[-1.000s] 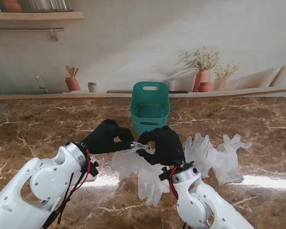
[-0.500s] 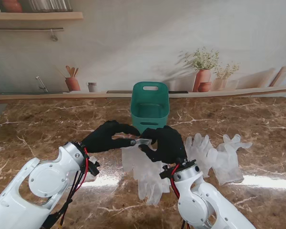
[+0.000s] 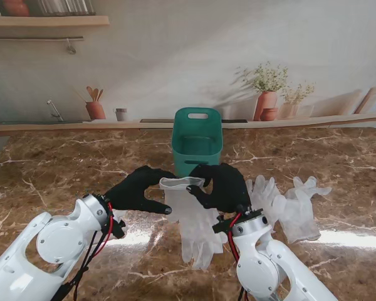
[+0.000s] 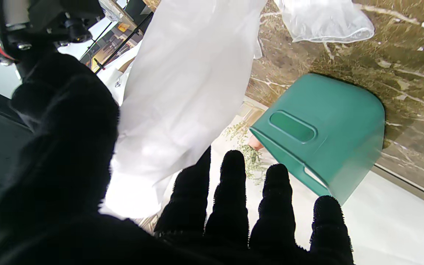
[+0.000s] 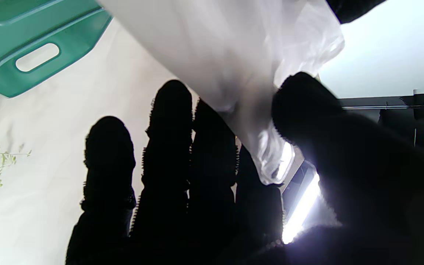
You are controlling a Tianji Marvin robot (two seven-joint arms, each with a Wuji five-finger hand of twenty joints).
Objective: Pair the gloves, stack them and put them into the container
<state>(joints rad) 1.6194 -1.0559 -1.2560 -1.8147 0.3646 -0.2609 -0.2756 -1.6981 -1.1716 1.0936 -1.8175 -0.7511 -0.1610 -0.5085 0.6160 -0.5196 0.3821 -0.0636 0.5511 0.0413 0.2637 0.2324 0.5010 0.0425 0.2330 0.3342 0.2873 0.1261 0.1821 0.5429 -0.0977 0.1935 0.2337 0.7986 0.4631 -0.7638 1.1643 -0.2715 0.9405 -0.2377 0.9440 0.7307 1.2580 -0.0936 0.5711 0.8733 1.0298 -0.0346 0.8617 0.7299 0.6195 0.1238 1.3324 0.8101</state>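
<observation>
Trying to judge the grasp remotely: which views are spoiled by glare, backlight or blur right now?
Stand view: sharp, with glare streaks on the marble table. Right wrist view: strongly backlit, the right hand a black silhouette, the held glove washed out. Left wrist view: the left hand dark, the green container slightly blurred.

held glove (image 3: 191, 216) cuff partly hidden behind right hand (image 3: 222, 188); container (image 5: 31, 44) cut by frame edge in right wrist view; left hand (image 3: 138, 188) grip on glove unclear.
</observation>
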